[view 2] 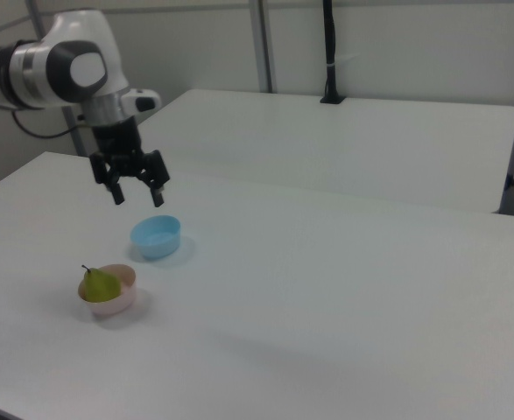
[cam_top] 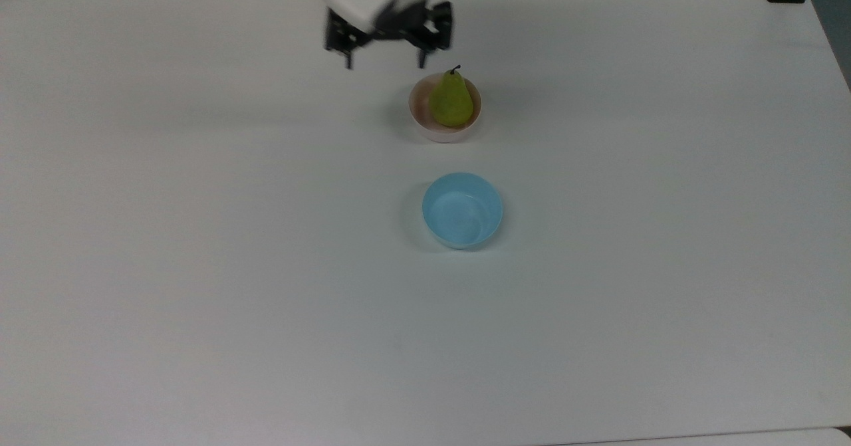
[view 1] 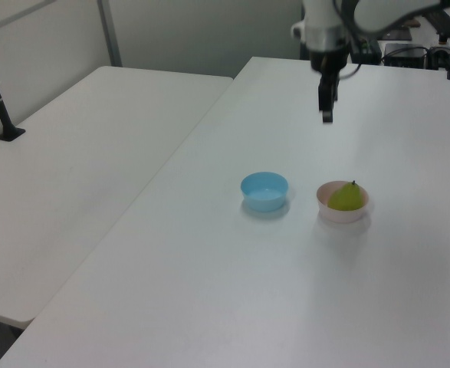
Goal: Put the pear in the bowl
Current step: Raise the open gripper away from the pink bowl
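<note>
The yellow-green pear [cam_top: 451, 103] lies inside the pale pink bowl [cam_top: 421, 119], its dark stem pointing toward the top view's upper edge. The left view shows the pear [view 1: 346, 197] in the bowl [view 1: 339, 215] too, and in the right view the pear [view 2: 100, 284] rests in the bowl [view 2: 118, 302]. My gripper [cam_top: 384, 60] hangs high above the table, up and to the top view's left of the bowl, open and holding nothing. In the right view the gripper [view 2: 138, 198] shows its two fingers spread apart, well above the bowls.
A light blue bowl [cam_top: 462, 209] stands on the white table [cam_top: 199, 266], nearer the top view's bottom than the pink bowl; it holds nothing. A second white table [view 1: 71, 153] adjoins on the left view's left.
</note>
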Controlling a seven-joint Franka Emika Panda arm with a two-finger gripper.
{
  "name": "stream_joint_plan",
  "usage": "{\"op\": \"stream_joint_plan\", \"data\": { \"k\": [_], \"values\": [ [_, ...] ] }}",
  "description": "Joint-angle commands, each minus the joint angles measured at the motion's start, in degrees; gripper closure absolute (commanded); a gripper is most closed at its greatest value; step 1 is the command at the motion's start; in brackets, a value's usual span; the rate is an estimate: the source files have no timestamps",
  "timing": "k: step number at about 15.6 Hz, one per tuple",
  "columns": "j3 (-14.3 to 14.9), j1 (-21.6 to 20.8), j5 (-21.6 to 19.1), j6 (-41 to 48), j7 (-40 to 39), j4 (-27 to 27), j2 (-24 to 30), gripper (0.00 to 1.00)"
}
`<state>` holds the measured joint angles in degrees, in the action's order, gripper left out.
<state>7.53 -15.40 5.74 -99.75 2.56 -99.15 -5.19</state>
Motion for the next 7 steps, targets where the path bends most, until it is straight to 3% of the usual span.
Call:
{"op": "stream_joint_plan", "data": {
  "k": [1,3,7],
  "values": [
    [-2.35,7.30,0.58,2.72,1.40,-1.22,3.25,0.00],
    [-2.26,9.33,0.67,2.37,1.40,-0.70,3.08,0.00],
    [-0.85,9.43,0.59,2.90,1.75,1.24,2.64,0.00]
  ]
}}
